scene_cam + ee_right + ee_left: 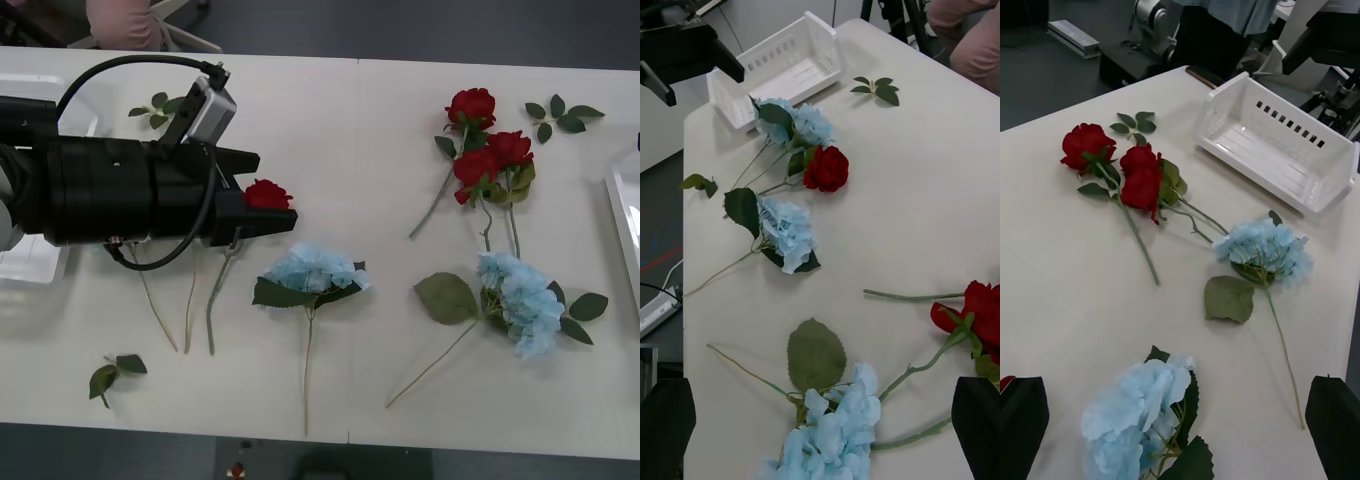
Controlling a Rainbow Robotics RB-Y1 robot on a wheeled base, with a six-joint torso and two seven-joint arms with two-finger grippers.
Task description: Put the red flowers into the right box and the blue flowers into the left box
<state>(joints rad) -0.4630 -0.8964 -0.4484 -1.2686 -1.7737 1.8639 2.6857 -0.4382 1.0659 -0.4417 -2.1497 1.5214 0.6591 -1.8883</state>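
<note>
- Left gripper (268,195) out over the white table (350,120) at about 9 o'clock in the front view, black fingers apart, nothing held; a single red rose (266,194) lying on the table just at the fingertips.
- Same left fingers (1021,424) wide at the corners of the left wrist view, empty between.
- Right gripper (820,427) hanging over the right side of the table, black fingers (977,427) spread wide, gripping nothing.
- Cluster of three red roses (485,150) lying at about 1 o'clock in the front view, stems trailing toward the robot.
- Pale-blue hydrangea head (312,268) near the centre, thin stem running toward 6 o'clock.
- Second blue hydrangea (520,300) at about 4 o'clock, one big green leaf (446,297) just beside it.
- A third blue head (794,124) lying beside the lone rose in the right wrist view, close to the left box (782,64).
- Left box, a white slotted tray, at the table's far left edge.
- Right box (622,215) at 3 o'clock in the front view; in the left wrist view a white slotted tray (1277,150), nothing inside.
- Loose leaf sprigs at 11 o'clock (155,108), 1 o'clock (560,113) and 7 o'clock (113,374).
</note>
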